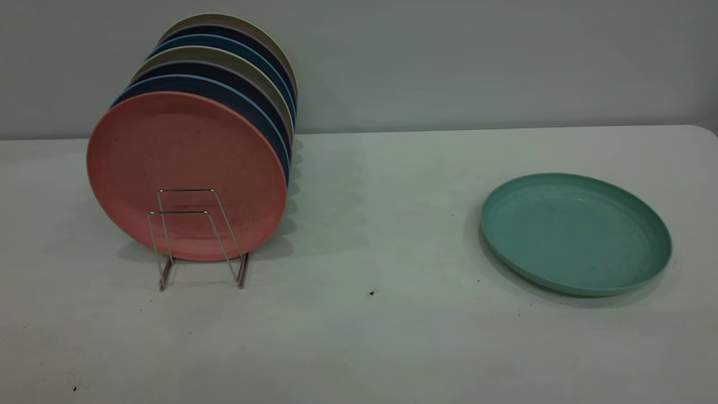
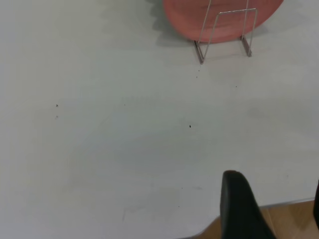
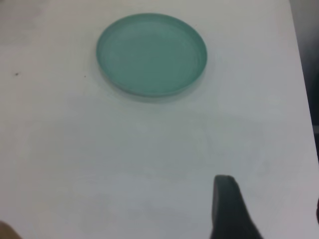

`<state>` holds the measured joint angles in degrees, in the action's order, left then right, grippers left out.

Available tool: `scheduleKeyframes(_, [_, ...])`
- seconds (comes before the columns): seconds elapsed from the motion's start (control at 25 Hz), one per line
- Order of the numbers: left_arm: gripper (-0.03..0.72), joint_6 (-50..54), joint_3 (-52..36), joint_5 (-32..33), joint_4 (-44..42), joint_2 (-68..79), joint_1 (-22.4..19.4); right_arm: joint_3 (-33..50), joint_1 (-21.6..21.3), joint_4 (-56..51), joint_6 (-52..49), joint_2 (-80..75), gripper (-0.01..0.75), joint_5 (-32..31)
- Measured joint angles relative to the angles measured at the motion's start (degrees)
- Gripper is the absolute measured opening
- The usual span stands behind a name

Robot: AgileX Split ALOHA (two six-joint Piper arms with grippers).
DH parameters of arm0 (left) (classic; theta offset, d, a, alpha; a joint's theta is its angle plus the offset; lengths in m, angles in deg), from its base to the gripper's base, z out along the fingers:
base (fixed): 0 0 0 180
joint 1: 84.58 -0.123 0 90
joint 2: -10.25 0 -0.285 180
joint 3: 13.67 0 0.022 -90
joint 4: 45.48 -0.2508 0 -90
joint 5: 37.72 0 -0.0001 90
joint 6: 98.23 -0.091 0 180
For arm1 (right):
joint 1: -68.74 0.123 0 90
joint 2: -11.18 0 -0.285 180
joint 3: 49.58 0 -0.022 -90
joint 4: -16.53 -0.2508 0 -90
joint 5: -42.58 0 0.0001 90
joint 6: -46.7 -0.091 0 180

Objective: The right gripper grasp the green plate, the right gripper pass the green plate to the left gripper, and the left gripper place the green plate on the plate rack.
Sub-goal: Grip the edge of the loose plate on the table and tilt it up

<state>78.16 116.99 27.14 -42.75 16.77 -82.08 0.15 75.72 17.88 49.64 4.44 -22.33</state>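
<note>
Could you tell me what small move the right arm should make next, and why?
Probably advance the right gripper toward the near rim of the green plate. The plate lies flat and untouched on the table, and the gripper is well short of it, holding nothing.

A matt, plastic-looking green plate lies on a smooth, speckled white table; nearby, a thin shiny metal-wire plate rack holds matt pink plate and darker ones
</note>
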Motion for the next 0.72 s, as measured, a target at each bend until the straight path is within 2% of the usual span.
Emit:
scheduleKeyframes(0.32, [0.397, 2.26, 1.05, -0.05, 0.00, 0.17, 0.00, -0.12, 0.00, -0.29, -0.12, -0.19, 0.430, 0.00])
scheduleKeyframes(0.52, [0.499, 5.87, 5.78, -0.75, 0.00, 7.28, 0.00, -3.38, 0.00, -0.41, -0.89, -8.19, 0.489, 1.10])
scheduleKeyframes(0.72, [0.577, 4.57, 11.30, -6.96, 0.00, 23.87, 0.00, -8.42, 0.00, -1.35, -0.89, -24.32, 0.556, 8.49])
